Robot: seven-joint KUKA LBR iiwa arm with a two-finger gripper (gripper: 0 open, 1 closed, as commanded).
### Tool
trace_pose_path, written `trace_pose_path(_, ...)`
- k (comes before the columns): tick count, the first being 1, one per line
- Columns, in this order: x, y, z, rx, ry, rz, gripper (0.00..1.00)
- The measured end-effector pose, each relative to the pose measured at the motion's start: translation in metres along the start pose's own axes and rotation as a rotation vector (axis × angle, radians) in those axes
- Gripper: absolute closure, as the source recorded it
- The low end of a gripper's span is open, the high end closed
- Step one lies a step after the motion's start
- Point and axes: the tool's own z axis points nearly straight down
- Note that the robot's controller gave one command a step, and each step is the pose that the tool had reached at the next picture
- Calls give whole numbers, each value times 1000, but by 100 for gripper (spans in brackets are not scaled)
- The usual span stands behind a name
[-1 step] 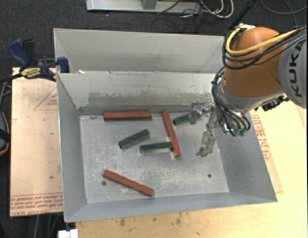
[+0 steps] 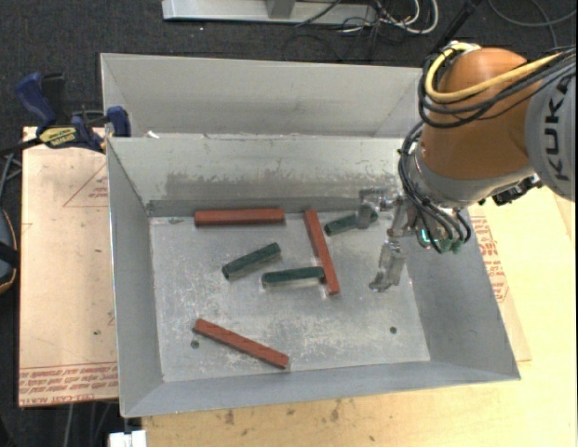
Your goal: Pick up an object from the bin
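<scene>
My gripper (image 2: 376, 247) hangs low over the right part of the bin floor, open, with bare floor between its fingers. One fingertip (image 2: 366, 214) is next to a short dark green block (image 2: 342, 223) near the back wall; I cannot tell whether they touch. The other fingertip (image 2: 385, 278) is over bare floor. A slanted red-brown bar (image 2: 321, 251) lies just left of the gripper, and a dark green bar (image 2: 293, 275) rests against its lower end.
Further left lie another dark green bar (image 2: 251, 261), a red-brown bar (image 2: 239, 217) along the back wall and a third red-brown bar (image 2: 240, 344) near the front. The arm with its orange cover comes in over the bin's right wall.
</scene>
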Motion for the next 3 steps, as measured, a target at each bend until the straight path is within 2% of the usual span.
trace_pose_path(1,-2,31,44,1,-8,47,0)
trace_pose_path(2,-49,28,86,-2,-2,122,0)
trace_pose_path(3,-62,23,92,-1,-6,142,0)
